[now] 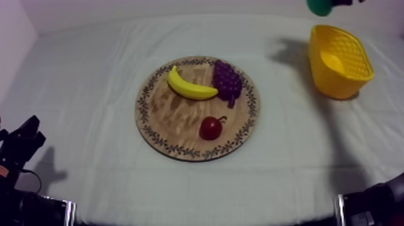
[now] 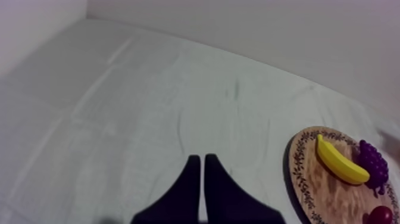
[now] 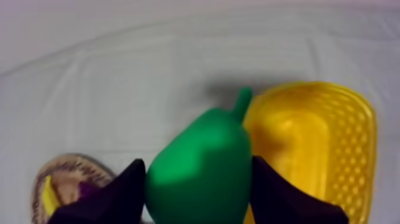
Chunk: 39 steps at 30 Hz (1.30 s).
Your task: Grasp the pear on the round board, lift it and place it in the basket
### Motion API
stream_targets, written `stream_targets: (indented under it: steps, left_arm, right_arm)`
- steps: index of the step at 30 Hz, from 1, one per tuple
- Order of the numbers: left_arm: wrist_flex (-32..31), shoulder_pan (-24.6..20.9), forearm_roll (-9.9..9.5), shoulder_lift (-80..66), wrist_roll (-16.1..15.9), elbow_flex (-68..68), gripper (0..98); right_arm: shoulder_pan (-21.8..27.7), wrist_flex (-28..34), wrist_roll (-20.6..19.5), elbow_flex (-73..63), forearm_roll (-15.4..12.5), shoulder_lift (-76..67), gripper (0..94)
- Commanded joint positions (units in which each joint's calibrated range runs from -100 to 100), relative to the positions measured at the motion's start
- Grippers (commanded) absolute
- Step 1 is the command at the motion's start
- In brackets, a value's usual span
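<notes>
The smooth green pear (image 3: 199, 176) is clamped by the right gripper (image 3: 198, 162) near the latticed yellow basket (image 3: 357, 149); the left gripper (image 2: 200, 158) is pressed together

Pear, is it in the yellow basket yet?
Not yet. Done: the pear is off the wooden board, where the banana, grapes and small red fruit lie. In hand: the right gripper is shut on it, in the air beside the yellow basket. To do: move it over the basket and let go.
</notes>
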Motion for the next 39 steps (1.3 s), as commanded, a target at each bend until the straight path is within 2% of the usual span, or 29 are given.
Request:
stream_targets:
  steps: [1,7,10,12,19,23,26,30,34,39]
  left_arm:
    - [0.01,0.00,-0.01,-0.02,0.01,-0.05,0.1]
    - [0.01,0.00,-0.01,-0.02,0.01,-0.05,0.1]
    - [0.01,0.00,-0.01,-0.02,0.01,-0.05,0.1]
    - [0.01,0.00,-0.01,-0.02,0.01,-0.05,0.1]
    - [0.01,0.00,-0.01,-0.02,0.01,-0.05,0.1]
    - [0.01,0.00,-0.01,-0.02,0.01,-0.05,0.1]
    - [0.01,0.00,-0.01,-0.02,0.01,-0.05,0.1]
    - [0.01,0.00,-0.01,-0.02,0.01,-0.05,0.1]
    - [0.01,0.00,-0.01,-0.02,0.01,-0.05,0.1]
    - [0.01,0.00,-0.01,-0.02,0.01,-0.05,0.1]
  right_arm:
    - [3.77,-1.70,0.08,1.53,0.54,0.72,39.3]
    - [6.26,-5.75,0.04,6.38,2.17,3.46,39.0]
    - [6.65,-7.46,-0.18,8.45,2.84,4.66,41.9]
    - [6.75,-8.37,-0.39,9.46,3.20,5.29,46.1]
    - [6.84,-10.85,-0.91,12.25,3.48,5.02,70.5]
    - [6.61,-11.67,-0.30,13.78,2.77,1.29,74.1]
    - [6.15,-12.94,0.62,16.10,1.91,-4.27,70.2]
    - [4.94,-17.29,2.10,22.96,0.53,-14.81,59.2]
    - [2.97,-26.61,3.14,36.14,-0.15,-27.57,45.1]
    - [0.31,-37.96,5.84,56.42,-1.51,-43.41,23.1]
